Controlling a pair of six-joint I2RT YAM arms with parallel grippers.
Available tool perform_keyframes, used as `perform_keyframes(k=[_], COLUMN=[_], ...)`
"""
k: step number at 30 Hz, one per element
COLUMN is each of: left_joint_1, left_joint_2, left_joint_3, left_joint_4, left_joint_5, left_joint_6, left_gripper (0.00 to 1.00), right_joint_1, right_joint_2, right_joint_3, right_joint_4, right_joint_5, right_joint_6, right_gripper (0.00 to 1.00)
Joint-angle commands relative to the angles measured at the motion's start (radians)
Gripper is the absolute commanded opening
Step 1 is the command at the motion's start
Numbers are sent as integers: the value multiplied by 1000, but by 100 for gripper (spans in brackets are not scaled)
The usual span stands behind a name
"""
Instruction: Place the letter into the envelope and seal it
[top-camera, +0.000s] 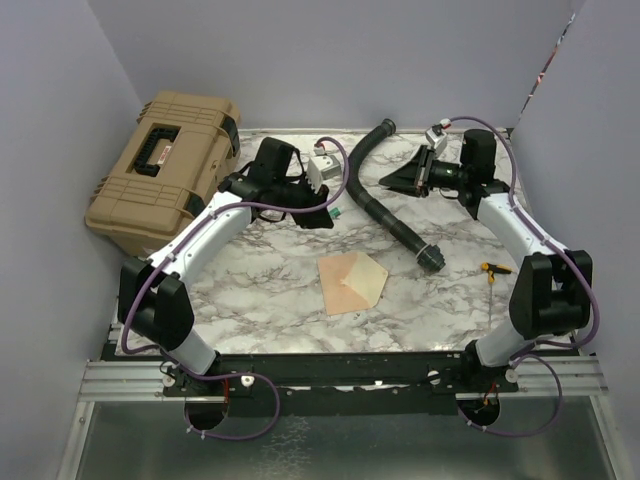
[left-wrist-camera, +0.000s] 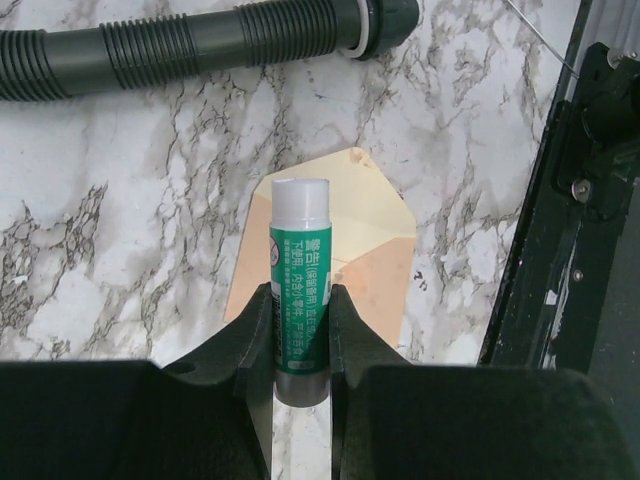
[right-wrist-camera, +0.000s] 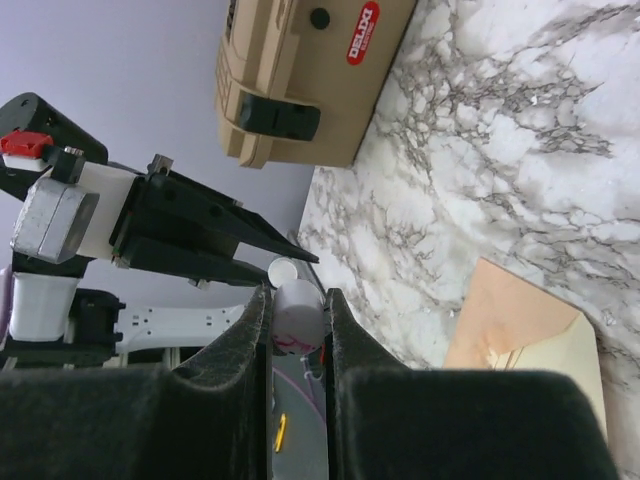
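Note:
The envelope (top-camera: 350, 282) lies flat mid-table with its flap open, the cream inside (left-wrist-camera: 362, 215) showing; it also shows in the right wrist view (right-wrist-camera: 525, 325). The letter does not show as a separate sheet. My left gripper (top-camera: 330, 208) hangs above the table behind the envelope, shut on a green glue stick (left-wrist-camera: 299, 290) with a white top. In the left wrist view, the gripper (left-wrist-camera: 300, 298) has the envelope right below it. My right gripper (top-camera: 398, 178) is at the back right, shut on a small white cap (right-wrist-camera: 297, 312). In the right wrist view, the gripper (right-wrist-camera: 297, 296) faces the left gripper.
A tan hard case (top-camera: 165, 170) stands at the back left and also shows in the right wrist view (right-wrist-camera: 300, 70). A black corrugated hose (top-camera: 385, 212) runs across the back middle, seen too in the left wrist view (left-wrist-camera: 200, 40). A small yellow-handled tool (top-camera: 490, 269) lies at the right.

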Motion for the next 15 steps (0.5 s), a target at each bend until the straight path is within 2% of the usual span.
perform_keyframes(k=[1,5,11,15], left_joint_1=[9,9,9,9], left_joint_2=[-28,-28,-49,-103], left_joint_3=[-4,10,4,-58], left_joint_4=[-29,-20,44,170], left_joint_5=[-18,-18,-65,-204], left_joint_6=[3,-22,-87,-167], left_gripper=[0,0,0,0], right_joint_1=[-5,20,174,264], right_joint_2=[-35,-33,-68,-24], right_joint_3=[-7,40,-23,-61], right_joint_4=[-24,-283,-352,-363], right_joint_5=[60,317,795,1013], right_joint_6=[-52,-308,-482,-529], right_gripper=[0,0,0,1])
